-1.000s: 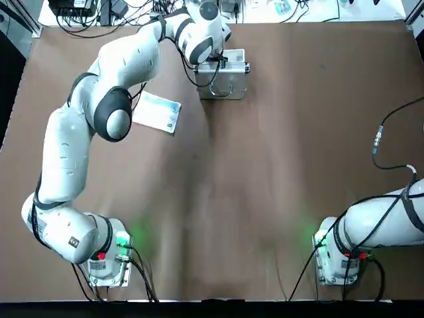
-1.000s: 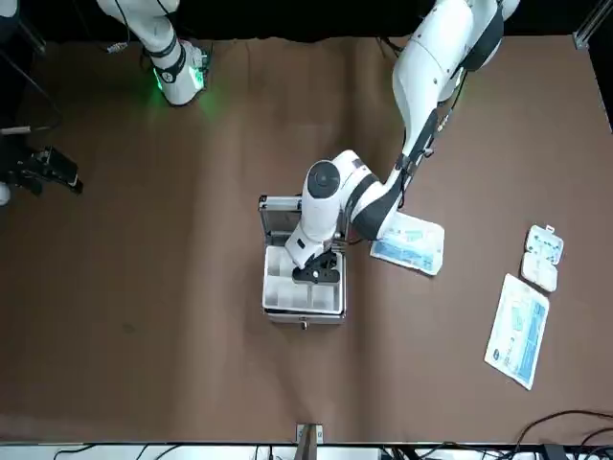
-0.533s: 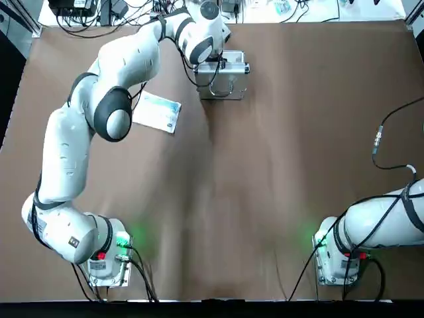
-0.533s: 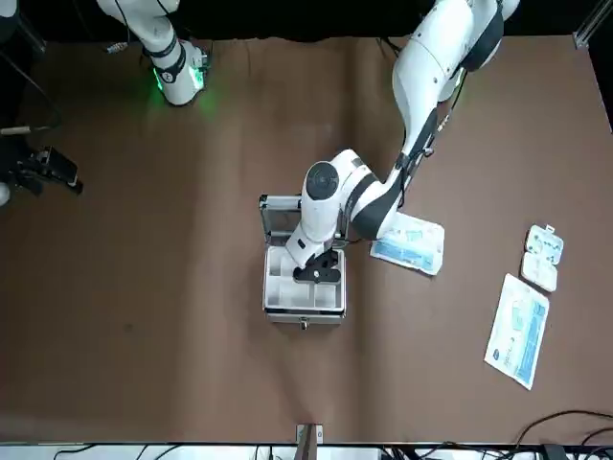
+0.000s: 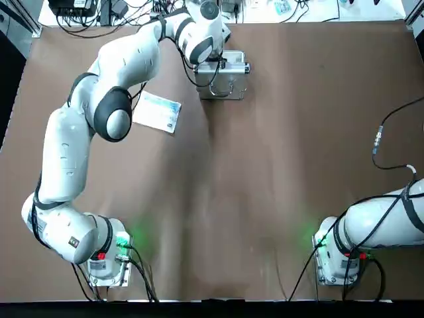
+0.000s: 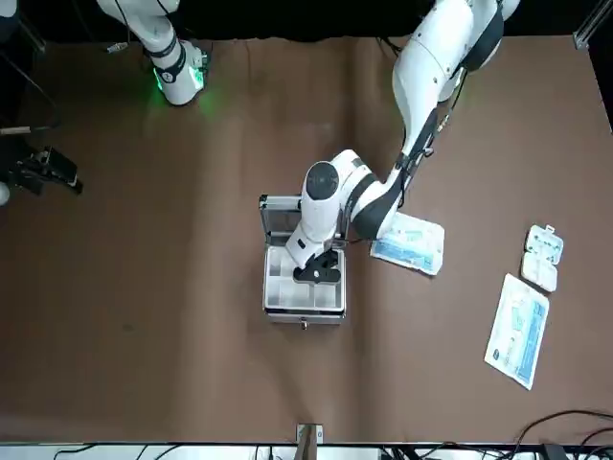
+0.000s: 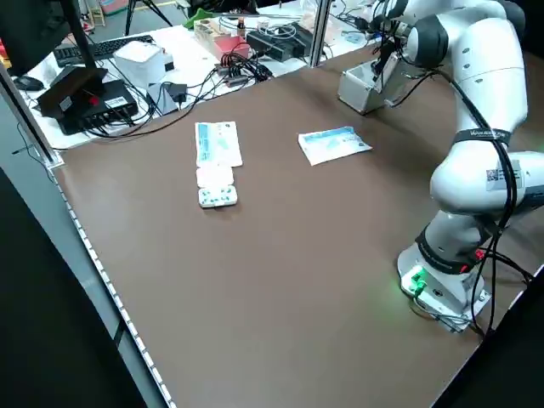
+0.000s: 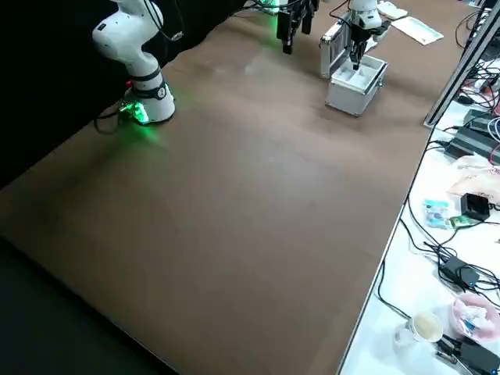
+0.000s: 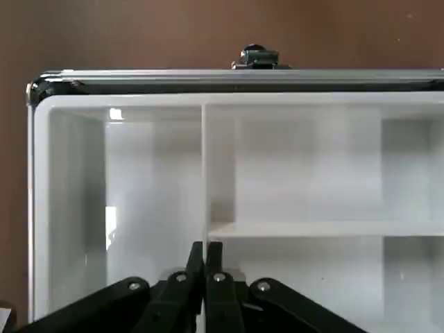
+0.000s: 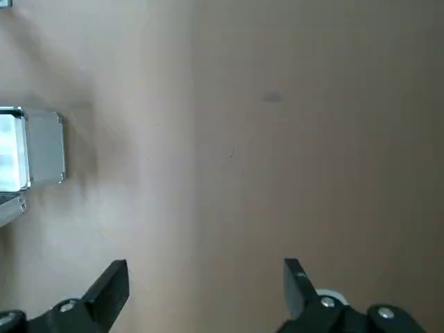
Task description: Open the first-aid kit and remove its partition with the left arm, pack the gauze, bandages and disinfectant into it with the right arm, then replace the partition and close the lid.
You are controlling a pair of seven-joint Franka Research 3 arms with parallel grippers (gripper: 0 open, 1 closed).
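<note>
The large white left arm [image 5: 99, 112] with dark grey joint caps rises from its base at the near left corner of the brown table [image 5: 278, 165] and stretches far forward, its wrist bent down over the small silver aluminium first-aid case [image 6: 303, 284] at the far middle of the table. The left gripper [image 9: 205, 260] reaches into the case; in the left wrist view its two fingers are pressed together on the thin upright divider wall of the pale cream plastic partition [image 9: 291, 173], which sits in the case. The silver lid [image 6: 283, 215] stands raised on the robot's side of the case. A flat white-and-blue printed packet [image 5: 158, 112] lies just left of the case, beside the arm's forearm. At the right, the large white right arm [image 5: 391, 222] with grey joints is folded back near its base, its gripper [image 10: 205, 288] spread wide above bare table, holding nothing.
</note>
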